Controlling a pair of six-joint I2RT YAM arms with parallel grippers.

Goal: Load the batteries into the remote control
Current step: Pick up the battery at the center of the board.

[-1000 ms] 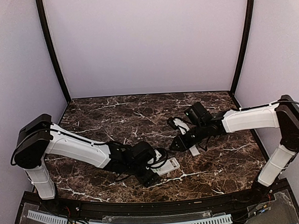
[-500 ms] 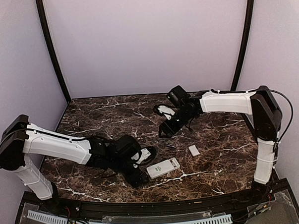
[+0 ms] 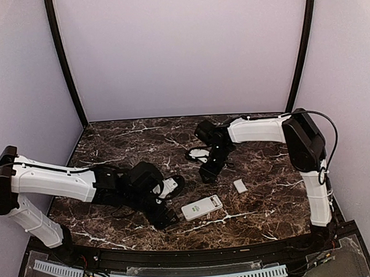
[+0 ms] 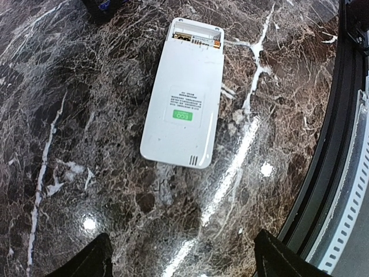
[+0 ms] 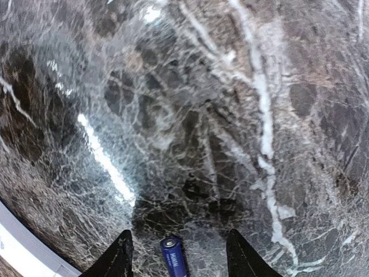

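Remote control (image 4: 180, 98) now outside left claw (image 4: 181, 258)

The left arm (image 3: 51, 178) is lying low along the near edge of the counter, stretching from the left edge toward the middle. The left gripper (image 3: 166, 217) is pointing down with its fingers (image 4: 86, 262) spread wide (both tips showing in the wrist view). The right arm (image 3: 258, 129) is folding back from the right edge toward the counter's centre. The right gripper (image 3: 208, 173) is hanging just above the surface, its fingers (image 5: 121, 257) parted.
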